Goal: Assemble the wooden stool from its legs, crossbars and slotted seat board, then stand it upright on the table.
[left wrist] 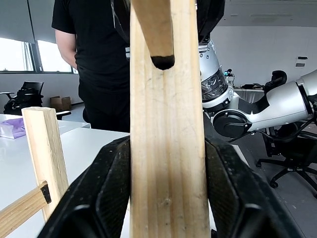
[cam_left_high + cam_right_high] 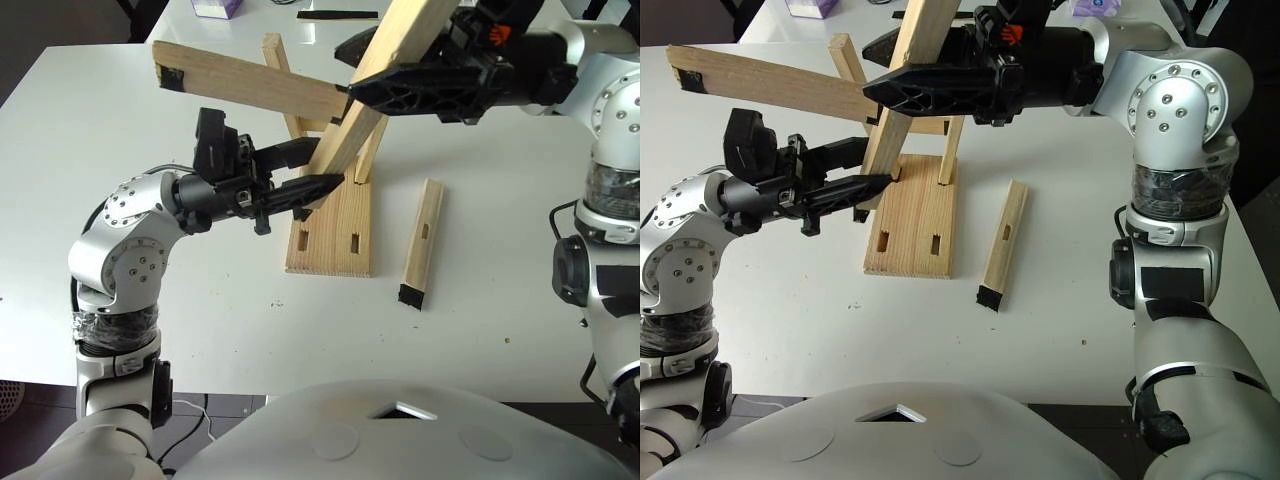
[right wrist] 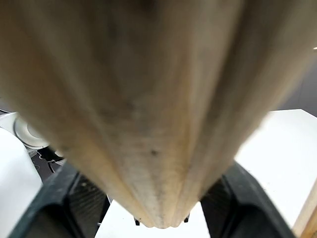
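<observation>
The left gripper (image 2: 328, 167) is clamped on the lower end of the long leg (image 2: 410, 30), one finger on each side face, high above the seat board (image 2: 335, 240). The right gripper (image 2: 360, 88) is closed on the same leg higher up, with wood filling the space between its fingers. The long leg is tilted, and its lower end is held in the air well above the seat board. The seat board lies flat on the surface (image 2: 500, 300), two slots showing near its front edge. A crossbar (image 2: 240, 85) with a black end runs leftward behind the long leg. Two thinner legs (image 2: 283, 80) (image 2: 370, 150) rise at the far edge of the seat board. A loose slotted piece (image 2: 422, 243) lies flat just right of the seat board.
</observation>
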Robot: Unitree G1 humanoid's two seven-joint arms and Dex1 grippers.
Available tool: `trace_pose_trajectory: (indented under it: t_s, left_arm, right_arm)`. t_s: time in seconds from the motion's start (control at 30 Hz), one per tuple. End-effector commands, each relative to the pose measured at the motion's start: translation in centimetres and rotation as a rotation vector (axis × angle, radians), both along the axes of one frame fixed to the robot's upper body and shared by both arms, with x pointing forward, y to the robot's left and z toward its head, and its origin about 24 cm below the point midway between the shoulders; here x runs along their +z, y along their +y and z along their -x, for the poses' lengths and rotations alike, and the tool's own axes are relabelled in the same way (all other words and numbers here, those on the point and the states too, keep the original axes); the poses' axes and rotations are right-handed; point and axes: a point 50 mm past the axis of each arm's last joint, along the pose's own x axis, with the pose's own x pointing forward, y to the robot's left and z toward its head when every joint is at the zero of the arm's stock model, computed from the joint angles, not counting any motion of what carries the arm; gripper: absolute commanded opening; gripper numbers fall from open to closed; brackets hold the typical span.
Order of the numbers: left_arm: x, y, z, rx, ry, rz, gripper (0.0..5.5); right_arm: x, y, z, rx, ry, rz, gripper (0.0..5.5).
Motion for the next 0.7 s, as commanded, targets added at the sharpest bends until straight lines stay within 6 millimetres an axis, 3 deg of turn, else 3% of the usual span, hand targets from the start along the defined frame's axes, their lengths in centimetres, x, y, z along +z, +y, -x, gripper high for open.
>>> trace_pose_trajectory:
  t_s: [0.03,0.4,0.43,0.53,0.7]
  left_arm:
    - [0.2,0.2,-0.4,0.015,-0.024,-0.032,2.04]
    - [-0.9,1.2,-1.5,0.085,-0.007,-0.138,2.04]
    - [-1.2,1.4,-1.7,0.097,0.005,-0.153,2.4]
    - [-2.8,2.4,-2.5,0.167,0.055,-0.194,2.82]
    - [-6.2,4.7,-2.4,0.323,0.127,-0.293,2.84]
  right_arm:
    - [-0.6,0.0,0.1,-0.001,-0.035,0.04,2.05]
    - [-1.2,-1.3,0.4,-0.059,-0.049,0.006,2.05]
    - [-1.3,-1.3,0.4,-0.076,-0.05,-0.005,2.05]
    - [-1.7,-1.4,0.0,-0.148,-0.067,-0.024,2.05]
    - [-3.0,-2.3,-0.9,-0.297,-0.108,-0.023,2.05]
